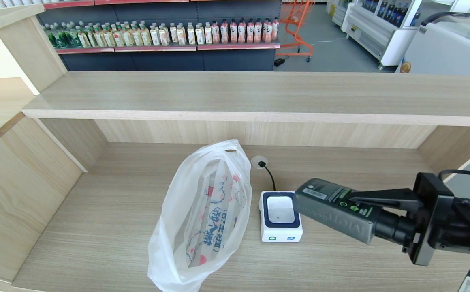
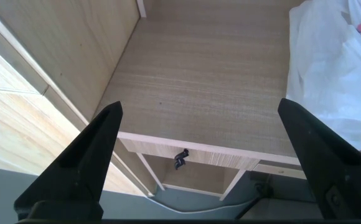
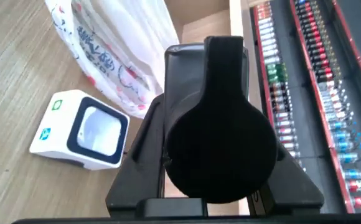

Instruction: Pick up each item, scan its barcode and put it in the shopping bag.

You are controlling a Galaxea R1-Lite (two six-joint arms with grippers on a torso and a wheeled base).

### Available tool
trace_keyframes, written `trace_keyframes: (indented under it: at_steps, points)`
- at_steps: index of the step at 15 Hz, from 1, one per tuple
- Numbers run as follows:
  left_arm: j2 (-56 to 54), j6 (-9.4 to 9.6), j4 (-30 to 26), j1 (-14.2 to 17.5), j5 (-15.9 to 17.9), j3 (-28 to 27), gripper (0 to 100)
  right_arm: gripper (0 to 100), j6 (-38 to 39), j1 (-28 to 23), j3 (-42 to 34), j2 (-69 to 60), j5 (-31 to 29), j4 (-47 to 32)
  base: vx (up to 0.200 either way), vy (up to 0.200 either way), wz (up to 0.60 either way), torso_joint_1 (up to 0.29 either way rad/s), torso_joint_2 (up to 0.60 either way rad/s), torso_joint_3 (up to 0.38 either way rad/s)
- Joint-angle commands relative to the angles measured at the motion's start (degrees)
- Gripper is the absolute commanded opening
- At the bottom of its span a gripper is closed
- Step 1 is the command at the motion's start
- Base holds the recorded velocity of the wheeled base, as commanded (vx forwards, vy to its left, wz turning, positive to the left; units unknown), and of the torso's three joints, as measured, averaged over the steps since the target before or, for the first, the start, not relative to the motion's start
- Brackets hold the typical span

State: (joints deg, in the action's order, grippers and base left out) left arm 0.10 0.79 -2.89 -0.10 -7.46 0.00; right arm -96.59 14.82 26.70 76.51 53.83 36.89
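Near the boxy white scanner [image 1: 280,215], right end effector [image 1: 356,211] clamps a dark flat-sided bottle [image 1: 332,207]. Crinkly translucent shopping bag [image 1: 202,215] lies on wood-grain worktop [image 1: 97,227]. Left end effector [image 2: 200,106] spread wide.

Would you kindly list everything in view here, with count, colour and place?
bag: one, clear white, on the counter, left of the scanner
print: pink and blue, on the bag
scanner: one, white with a dark blue frame, on the counter
cable: one, black, from the scanner to a hole in the counter
bottle: one, dark grey, held just right of the scanner
counter: one, light wood
bottles: many, mixed colours, on the far shelf
cart: one, orange, beyond the shelf
left hand: black, open, above the counter's edge
right hand: black, shut on the bottle
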Motion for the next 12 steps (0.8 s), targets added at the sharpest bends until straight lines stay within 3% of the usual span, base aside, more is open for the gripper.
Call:
trace_keyframes:
  at_steps: [1,2,3,5,6,10,12]
  points:
    - [-0.01,0.00,-0.01,0.01,-0.01,0.00,100,0,1.58,-6.83,-1.56,-4.26,3.30,-5.34,0.000,0.000,0.00,0.000,0.00,0.000]
    - [-0.01,0.00,-0.01,0.01,-0.01,0.00,100,0,4.74,-9.02,-0.24,-4.44,4.00,-12.28,0.000,0.000,0.00,0.000,0.00,0.000]
    - [-0.01,0.00,-0.01,0.01,-0.01,0.00,100,0,12.91,-12.45,1.43,-4.44,4.00,-14.13,0.000,0.000,0.00,0.000,0.00,0.000]
    - [-0.01,0.00,-0.01,0.01,-0.01,0.00,100,0,37.61,-14.12,3.10,-4.35,2.06,-14.04,0.000,0.000,0.00,0.000,0.00,0.000]
    - [-0.01,0.00,-0.01,0.01,-0.01,0.00,100,0,48.51,-13.33,4.59,-4.26,-2.86,-14.04,0.000,0.000,0.00,0.000,0.00,0.000]
    - [-0.01,0.00,-0.01,0.01,-0.01,0.00,100,0,103.88,0.82,10.74,0.04,-23.60,-13.69,0.000,0.000,0.00,0.000,0.00,0.000]
    - [-0.01,0.00,-0.01,0.01,-0.01,0.00,100,0,117.42,4.25,12.41,4.18,-27.64,-13.69,0.000,0.000,0.00,0.000,0.00,0.000]
